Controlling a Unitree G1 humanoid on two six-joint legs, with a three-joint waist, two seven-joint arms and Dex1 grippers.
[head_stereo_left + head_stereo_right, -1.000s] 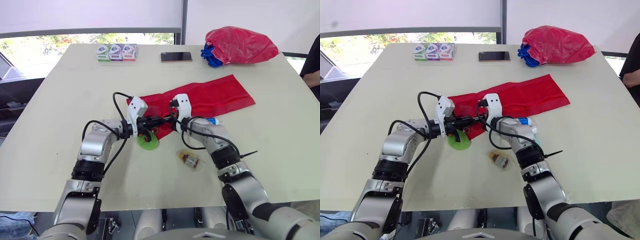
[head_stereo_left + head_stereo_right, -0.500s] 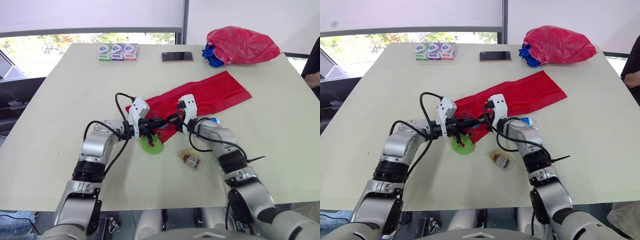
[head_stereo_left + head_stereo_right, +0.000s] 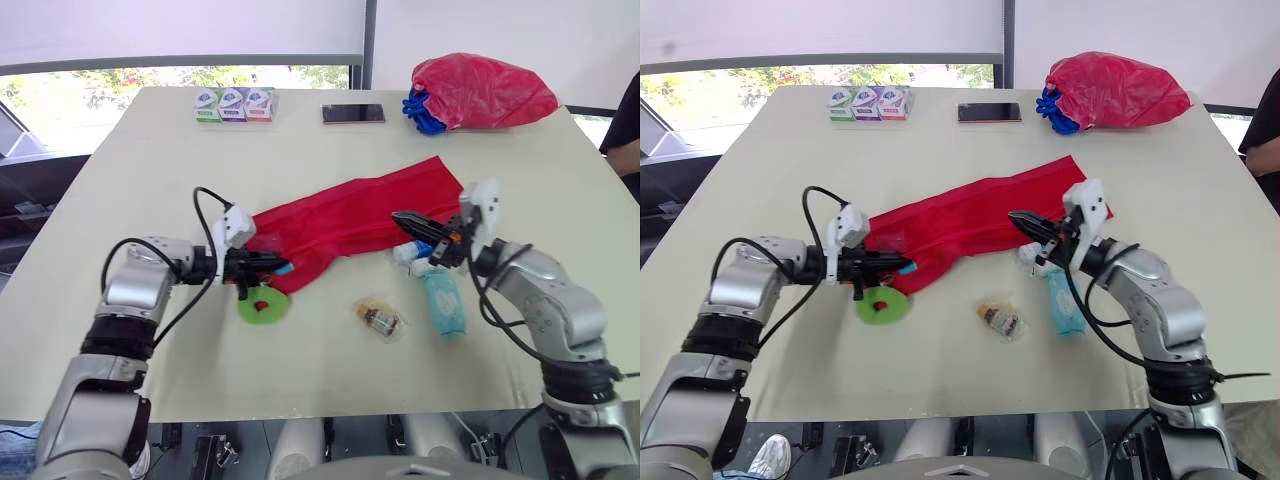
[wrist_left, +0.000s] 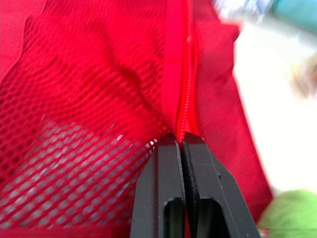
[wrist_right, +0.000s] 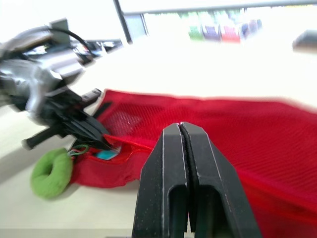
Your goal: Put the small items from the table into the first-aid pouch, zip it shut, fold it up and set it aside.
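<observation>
The pale bench (image 3: 120,180) carries the red first-aid pouch (image 3: 370,210) stretched across the middle of the head view. At the pouch's lower-left end the left tool (image 3: 272,266) is clamped on the zip edge, while the right tool (image 3: 401,218) hovers over its right half with fingers pressed together on nothing. Packing looks to be the step in hand, since the teal packet (image 3: 445,305), clear sachet (image 3: 378,319) and small tube (image 3: 408,253) lie loose just below the pouch. Next, I judge, the right tool must part its fingers and drop onto the nearest item.

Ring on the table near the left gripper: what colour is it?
The ring is green, best seen in the left eye view.
</observation>
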